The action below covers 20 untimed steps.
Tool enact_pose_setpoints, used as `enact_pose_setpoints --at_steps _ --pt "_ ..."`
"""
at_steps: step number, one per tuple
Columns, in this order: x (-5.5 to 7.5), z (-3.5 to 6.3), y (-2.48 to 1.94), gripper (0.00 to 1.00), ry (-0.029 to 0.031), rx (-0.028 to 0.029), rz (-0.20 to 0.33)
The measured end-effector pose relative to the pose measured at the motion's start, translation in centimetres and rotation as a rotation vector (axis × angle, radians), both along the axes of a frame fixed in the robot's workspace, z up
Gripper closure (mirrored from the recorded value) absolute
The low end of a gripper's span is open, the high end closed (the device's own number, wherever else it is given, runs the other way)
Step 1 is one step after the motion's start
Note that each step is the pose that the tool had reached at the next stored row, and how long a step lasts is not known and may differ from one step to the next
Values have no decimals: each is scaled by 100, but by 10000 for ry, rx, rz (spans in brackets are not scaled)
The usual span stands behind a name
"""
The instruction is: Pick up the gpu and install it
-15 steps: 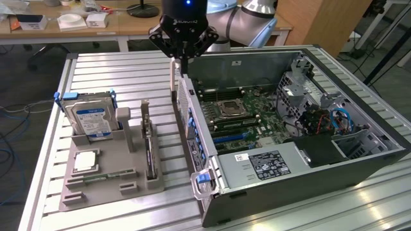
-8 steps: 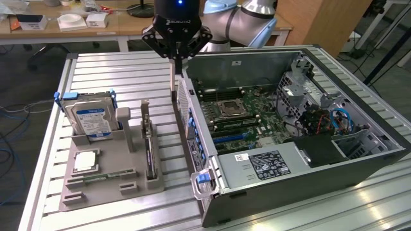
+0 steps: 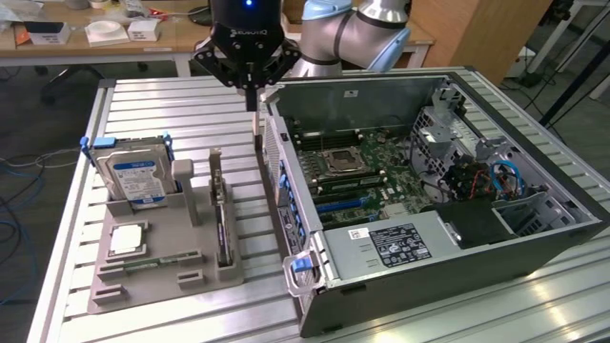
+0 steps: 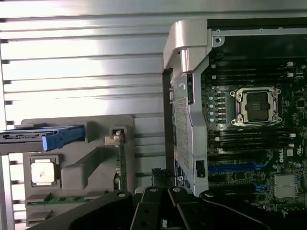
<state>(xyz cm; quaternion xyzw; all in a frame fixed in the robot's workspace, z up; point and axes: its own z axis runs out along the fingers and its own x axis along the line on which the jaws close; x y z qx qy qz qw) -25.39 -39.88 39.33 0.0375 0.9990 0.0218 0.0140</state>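
A ribbed aluminium bench (image 3: 162, 114) catches bright overhead light along its slats (the glare is strongest in front of the computer case). Beyond the far edge stands a wooden desk (image 3: 105, 51) carrying small white boxes (image 3: 143, 30). A wooden cabinet (image 3: 486, 32) rises past the far corner at the exterior view's right. Loose cables (image 3: 28, 161) trail over the grey floor (image 3: 19, 250).

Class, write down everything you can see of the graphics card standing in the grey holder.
The graphics card is a thin, flat, dark board standing on its long edge, upright in a slot of the grey holder. A silver metal bracket rises at its end farther from the exterior camera. In the wrist view its top edge looks greenish. Only the holder touches it; the shut gripper hangs apart from it, beside the open computer case.
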Motion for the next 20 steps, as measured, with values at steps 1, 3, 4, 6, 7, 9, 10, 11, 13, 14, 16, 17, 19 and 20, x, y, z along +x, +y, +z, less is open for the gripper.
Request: enact_pose_setpoints --at_steps 1,3,4,6,7,9,10,11,13,14,16,17,19,20 --pt "-19 0 0 89 -1 0 0" --pt "-68 0 0 89 -7 0 1" --pt "-87 0 0 89 -8 0 4" --pt "-124 0 0 89 -9 -1 16" --pt "-145 0 0 89 -11 0 20" --pt "-204 0 0 89 -13 -1 22" --pt "-235 0 0 89 -16 -1 22" --pt "-259 0 0 89 -17 -1 22" --pt "-301 0 0 89 -16 0 23" --pt "-321 -1 0 89 -17 1 23" --pt "-362 0 0 89 -16 0 23" --pt "-379 0 0 89 -16 0 23" --pt "-417 0 0 89 -17 -1 23" --pt "-437 0 0 89 -18 0 22"
